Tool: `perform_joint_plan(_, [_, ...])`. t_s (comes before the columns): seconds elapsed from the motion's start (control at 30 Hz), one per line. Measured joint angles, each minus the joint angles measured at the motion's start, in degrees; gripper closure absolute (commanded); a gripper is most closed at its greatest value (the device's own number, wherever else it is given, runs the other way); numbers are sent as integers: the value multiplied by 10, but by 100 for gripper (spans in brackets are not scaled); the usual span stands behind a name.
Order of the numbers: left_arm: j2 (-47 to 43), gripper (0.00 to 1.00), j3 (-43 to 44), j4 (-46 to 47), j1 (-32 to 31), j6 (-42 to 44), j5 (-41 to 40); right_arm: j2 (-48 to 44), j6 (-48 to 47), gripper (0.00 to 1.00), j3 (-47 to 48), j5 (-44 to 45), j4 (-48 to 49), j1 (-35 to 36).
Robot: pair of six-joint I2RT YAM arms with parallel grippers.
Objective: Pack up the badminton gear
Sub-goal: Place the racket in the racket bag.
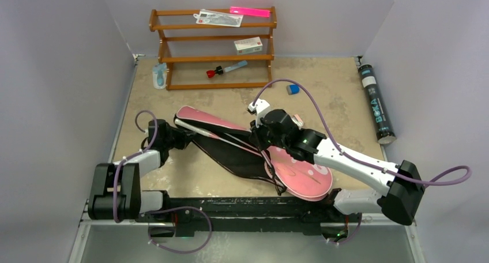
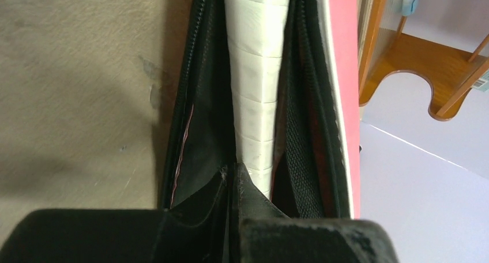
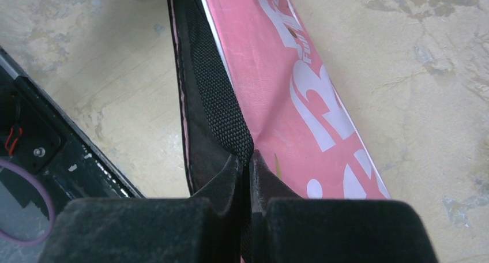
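jaws pinched tight on both sides! left gripper (image 2: 235,173) is shut at the black inside of the bag (image 2: 343,72) at its narrow end, and a white handle (image 2: 256,72) shows inside the open slit. right gripper (image 3: 248,159) is closed on the black mesh edge farther along, just beside the white lettering. bag lies slantwise across the table (image 1: 346,119), near the arms; tube (image 1: 376,104) rests by the right wall, well apart; rack (image 1: 213,58) at the back.

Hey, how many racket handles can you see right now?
1: a white handle lying inside the open pink bag, just beyond the left claw. Another may be hidden in the bag.
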Motion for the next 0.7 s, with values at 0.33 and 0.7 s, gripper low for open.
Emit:
perform_joint_plan(0.33, [126, 100, 25, 119, 0, -7, 16, -32, -23, 100, -8, -92, 1, -1])
perform_joint_plan(0.7, [58, 98, 43, 84, 0, 17, 28, -9, -10, 100, -11, -39, -33, -2])
